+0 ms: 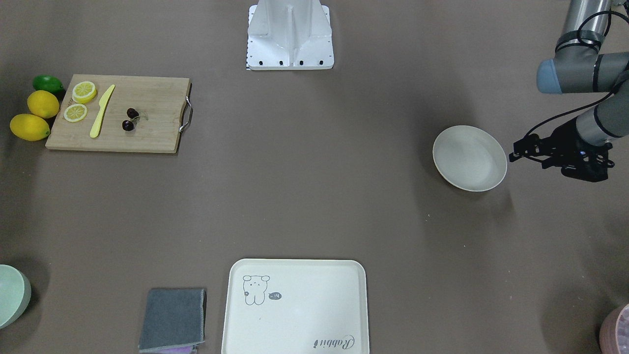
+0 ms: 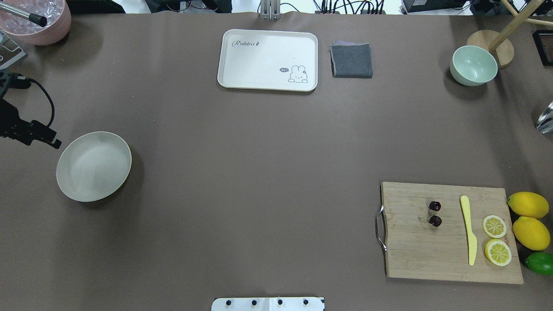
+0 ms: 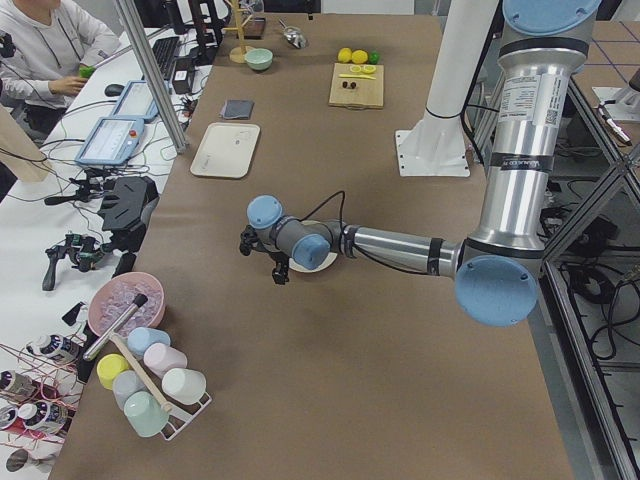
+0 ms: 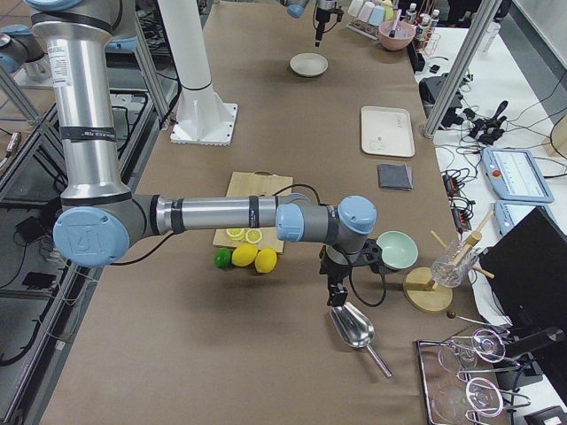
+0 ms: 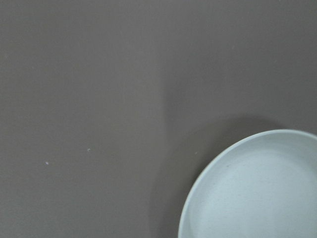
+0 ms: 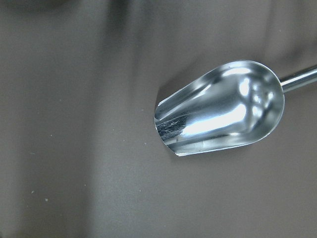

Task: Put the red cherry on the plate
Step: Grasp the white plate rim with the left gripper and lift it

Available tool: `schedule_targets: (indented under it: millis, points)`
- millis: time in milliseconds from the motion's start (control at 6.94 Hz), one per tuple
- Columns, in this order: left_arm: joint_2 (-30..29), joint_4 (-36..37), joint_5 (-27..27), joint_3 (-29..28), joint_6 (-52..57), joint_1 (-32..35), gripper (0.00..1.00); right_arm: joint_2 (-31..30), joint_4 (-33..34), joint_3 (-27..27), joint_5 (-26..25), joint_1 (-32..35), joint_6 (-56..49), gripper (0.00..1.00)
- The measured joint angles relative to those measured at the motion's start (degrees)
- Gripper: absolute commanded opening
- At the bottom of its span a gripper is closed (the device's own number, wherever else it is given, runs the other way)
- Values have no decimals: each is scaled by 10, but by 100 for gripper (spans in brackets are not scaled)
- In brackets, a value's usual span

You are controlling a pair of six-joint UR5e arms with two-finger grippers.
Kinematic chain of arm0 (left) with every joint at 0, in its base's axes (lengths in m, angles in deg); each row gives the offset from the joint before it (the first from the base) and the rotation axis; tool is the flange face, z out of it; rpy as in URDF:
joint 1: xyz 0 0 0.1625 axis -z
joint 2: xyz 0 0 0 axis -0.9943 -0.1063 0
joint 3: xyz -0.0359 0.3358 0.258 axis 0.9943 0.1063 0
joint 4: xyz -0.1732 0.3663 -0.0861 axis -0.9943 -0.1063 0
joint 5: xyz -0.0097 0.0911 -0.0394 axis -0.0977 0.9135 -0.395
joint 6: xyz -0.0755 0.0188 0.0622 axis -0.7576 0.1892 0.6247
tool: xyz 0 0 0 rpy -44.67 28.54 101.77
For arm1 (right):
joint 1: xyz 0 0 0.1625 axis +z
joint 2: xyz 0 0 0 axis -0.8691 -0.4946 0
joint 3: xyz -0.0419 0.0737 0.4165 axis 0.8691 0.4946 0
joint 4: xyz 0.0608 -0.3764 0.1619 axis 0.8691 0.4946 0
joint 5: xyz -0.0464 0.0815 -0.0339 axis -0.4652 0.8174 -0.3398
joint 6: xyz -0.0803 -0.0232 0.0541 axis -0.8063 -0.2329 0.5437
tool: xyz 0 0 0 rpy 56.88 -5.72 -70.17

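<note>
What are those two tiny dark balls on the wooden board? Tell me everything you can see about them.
That is the red cherry: two small, round, glossy fruits, dark maroon and almost black, joined by thin pale green stems. The pair lies flat on the wooden cutting board, between its metal handle and the yellow knife. It touches only the board.

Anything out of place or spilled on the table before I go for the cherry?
Nothing spilled or damaged. The cherry lies on the cutting board, and the plate sits upright and empty. Only oddity: the right gripper hangs over a metal scoop, away from the cherry.
</note>
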Motion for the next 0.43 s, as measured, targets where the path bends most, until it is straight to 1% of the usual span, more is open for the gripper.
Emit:
schedule_targets:
  millis: [144,288,432]
  points:
    - [9,-63,17,-20,-47,-24,84,0,0,0,0,-2,2,100]
    - [13,-108,27,-28,-101,-42,26,0,0,0,0,-2,3,100]
    - [14,-126,30,-26,-131,-50,0,0,0,1,0,-2,3,100]
